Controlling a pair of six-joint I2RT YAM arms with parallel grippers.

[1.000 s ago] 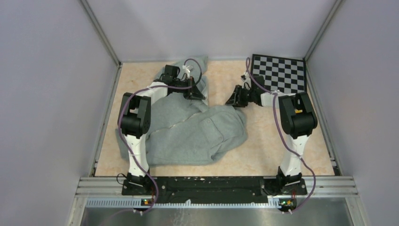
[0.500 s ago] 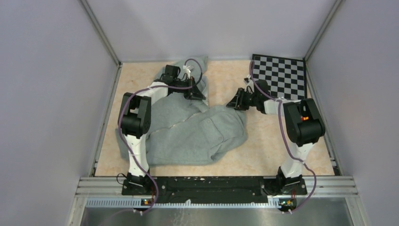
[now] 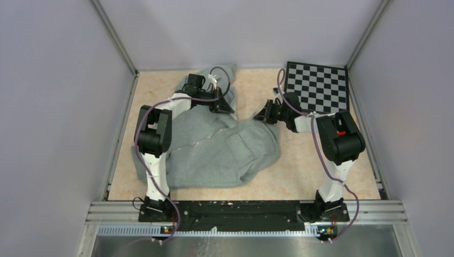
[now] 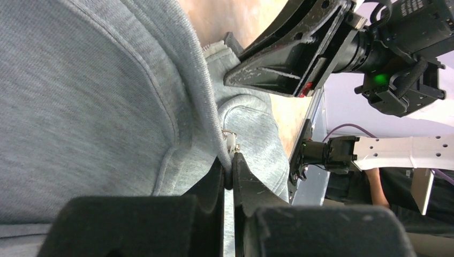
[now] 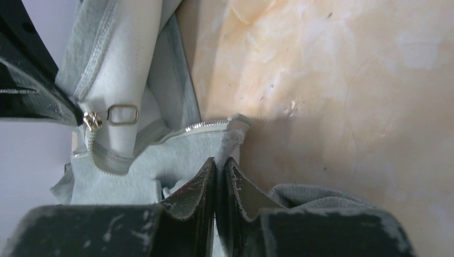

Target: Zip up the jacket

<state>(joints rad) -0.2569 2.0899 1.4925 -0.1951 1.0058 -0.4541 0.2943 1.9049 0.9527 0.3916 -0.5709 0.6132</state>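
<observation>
The light-grey fleece jacket (image 3: 225, 150) lies crumpled on the left half of the table, one part reaching the far edge. My left gripper (image 3: 222, 106) is shut on a front edge of the jacket (image 4: 107, 96), next to the metal zipper slider (image 4: 231, 142). My right gripper (image 3: 260, 115) is shut on the other front edge's corner (image 5: 233, 140), where the zipper teeth (image 5: 182, 130) end. In the right wrist view the slider and its ring pull (image 5: 123, 114) hang by the left gripper's fingers (image 5: 32, 80). The two grippers are a short way apart.
A black-and-white checkerboard (image 3: 317, 85) lies at the far right corner. Metal-framed side walls (image 3: 120, 107) close in the table. The right gripper's fingers (image 4: 289, 59) show close in the left wrist view.
My right gripper has moved left and slightly away from me, closer to the left gripper, closing on the jacket edge. The left arm has not moved.
</observation>
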